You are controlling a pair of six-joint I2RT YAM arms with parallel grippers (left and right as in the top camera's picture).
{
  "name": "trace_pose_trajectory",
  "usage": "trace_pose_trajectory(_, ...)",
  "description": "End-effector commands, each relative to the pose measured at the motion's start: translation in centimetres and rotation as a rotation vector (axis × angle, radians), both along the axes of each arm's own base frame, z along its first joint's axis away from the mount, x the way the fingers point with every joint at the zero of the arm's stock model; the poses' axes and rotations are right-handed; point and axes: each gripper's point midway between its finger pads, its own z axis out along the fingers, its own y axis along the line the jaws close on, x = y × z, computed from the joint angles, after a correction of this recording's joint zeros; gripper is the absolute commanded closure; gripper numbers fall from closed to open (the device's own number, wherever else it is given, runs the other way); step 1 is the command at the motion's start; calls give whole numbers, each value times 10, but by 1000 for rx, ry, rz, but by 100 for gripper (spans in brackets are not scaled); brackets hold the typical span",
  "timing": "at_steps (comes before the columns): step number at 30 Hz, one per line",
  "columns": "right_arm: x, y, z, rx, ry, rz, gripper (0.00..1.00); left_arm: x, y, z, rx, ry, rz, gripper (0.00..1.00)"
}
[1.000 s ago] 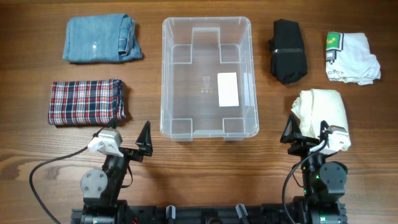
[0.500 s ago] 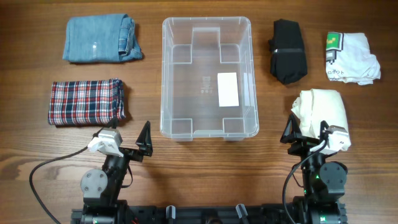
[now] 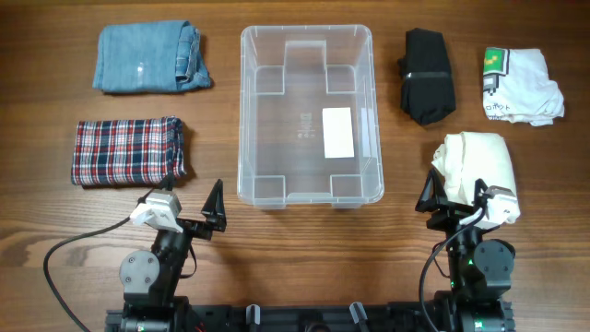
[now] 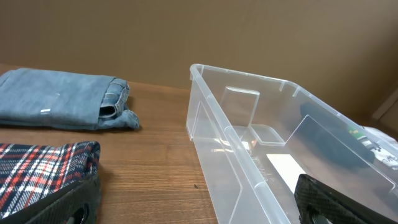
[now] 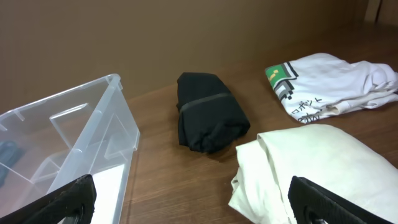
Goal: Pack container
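Overhead, the clear rectangular plastic container sits mid-table, far of both arms. We judge it stiff, light and slick, best taken by its rim. The left gripper and right gripper stand spread, holding nothing. Left wrist: a blank white label lies on its floor. Right wrist: the white folded T-shirt carries Japanese lettering, seemingly "ロボット".

Setting: robot lab bench. Evidence: wood-grain table; left arm base and right arm base mounted on a black rail at the near edge; loose black cable; plain brown wall; folded jeans and plaid cloth laid squarely beside a clear bin.
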Motion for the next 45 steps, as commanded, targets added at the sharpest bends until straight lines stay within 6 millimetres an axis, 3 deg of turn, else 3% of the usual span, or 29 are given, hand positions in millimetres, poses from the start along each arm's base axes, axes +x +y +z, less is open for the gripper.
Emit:
trace_pose_trajectory(1,-2,-4,12,27,-26,-26,0,0,3,-2,16,-1,14,0)
trace_pose_trajectory(5,-1,-5,15,145,-50,-46,0,0,3,-2,16,-1,14,0)
trace_pose_trajectory(11,-1,-1,16,509,-82,-71,0,0,3,-2,16,-1,14,0)
trace_pose_trajectory(16,0,26,70,419,-260,141,0,0,3,-2,16,-1,14,0)
trace_pose_trajectory(19,-8,30,106,344,-376,190,0,0,3,-2,16,-1,14,0)
trace_pose_trajectory(24,-18,13,146,175,-344,82,0,0,3,-2,16,-1,14,0)
trace_pose_trajectory(29,-16,-21,178,-23,-126,-116,0,0,3,-2,16,-1,14,1)
trace_pose_trajectory(33,-1,-49,178,-118,220,-244,0,0,3,-2,16,-1,14,0)
trace_pose_trajectory(39,17,-93,152,-94,653,-341,0,0,3,-2,16,-1,14,0)
trace_pose_trajectory(45,43,-120,113,-11,876,-149,0,0,3,-2,16,-1,14,0)
